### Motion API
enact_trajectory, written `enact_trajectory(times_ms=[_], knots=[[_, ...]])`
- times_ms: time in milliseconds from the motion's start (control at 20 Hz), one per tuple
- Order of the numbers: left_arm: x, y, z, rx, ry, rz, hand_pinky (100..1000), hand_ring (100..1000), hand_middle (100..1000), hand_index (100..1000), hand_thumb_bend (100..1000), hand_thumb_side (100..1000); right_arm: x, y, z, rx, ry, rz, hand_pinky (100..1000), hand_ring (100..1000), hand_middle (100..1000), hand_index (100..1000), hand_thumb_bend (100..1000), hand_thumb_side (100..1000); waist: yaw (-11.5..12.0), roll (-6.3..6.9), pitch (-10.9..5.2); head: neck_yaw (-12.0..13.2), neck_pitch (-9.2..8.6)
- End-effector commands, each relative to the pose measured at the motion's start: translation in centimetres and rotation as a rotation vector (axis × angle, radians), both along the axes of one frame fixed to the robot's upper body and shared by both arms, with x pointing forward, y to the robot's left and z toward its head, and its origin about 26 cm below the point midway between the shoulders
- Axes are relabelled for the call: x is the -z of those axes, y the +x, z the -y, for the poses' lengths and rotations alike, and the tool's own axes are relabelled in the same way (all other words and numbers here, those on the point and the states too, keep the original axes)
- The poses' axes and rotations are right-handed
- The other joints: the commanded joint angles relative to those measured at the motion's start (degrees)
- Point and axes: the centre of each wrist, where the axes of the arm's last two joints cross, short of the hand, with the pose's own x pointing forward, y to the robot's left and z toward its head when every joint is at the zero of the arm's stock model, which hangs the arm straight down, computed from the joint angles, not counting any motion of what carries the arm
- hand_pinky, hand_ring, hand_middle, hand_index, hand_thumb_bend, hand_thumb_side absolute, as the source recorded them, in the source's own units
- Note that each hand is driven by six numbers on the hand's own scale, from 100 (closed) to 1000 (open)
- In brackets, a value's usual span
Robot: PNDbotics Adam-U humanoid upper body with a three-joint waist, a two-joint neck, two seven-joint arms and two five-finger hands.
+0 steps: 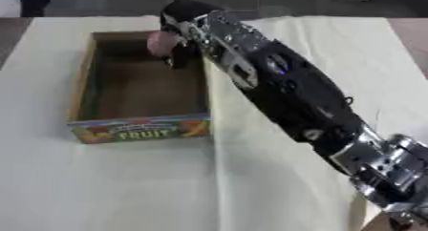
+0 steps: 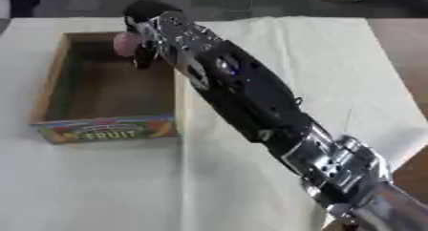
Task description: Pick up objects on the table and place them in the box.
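While the right arm stretches diagonally across the cream-covered surface, its robot hand has fingers curled round a small pink object, holding it over the far right corner of the cardboard fruit box.

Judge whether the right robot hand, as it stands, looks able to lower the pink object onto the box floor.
Probably yes. The right robot hand holds the pink object over the far end of the box, inside its walls, and the brown floor below shows nothing in the way.
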Motion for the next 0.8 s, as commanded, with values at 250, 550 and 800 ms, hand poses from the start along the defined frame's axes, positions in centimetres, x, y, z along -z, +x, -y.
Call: enact_trajectory(times_ms=[250,550,800], knots=[[-0.9,-0.2,0.2,0.014,0.006,0.031,708,632,609,821,100,611,0.6,1.0,0.1,-0.008,0.009,-0.013,652,697,450,524,194,145,0.22,0.04,-0.70,-0.48,-0.65],[-0.9,-0.1,0.2,0.014,0.005,0.031,709,632,609,821,100,611,1.3,1.3,0.3,-0.022,0.008,-0.064,669,730,508,627,240,147,0.32,-0.04,-0.59,-0.25,-0.84],[-0.9,-0.1,0.2,0.014,0.004,0.031,709,632,609,821,100,612,1.9,1.6,0.5,-0.030,-0.008,-0.108,687,760,566,703,260,145,0.37,-0.05,-0.49,0.06,-0.98]])
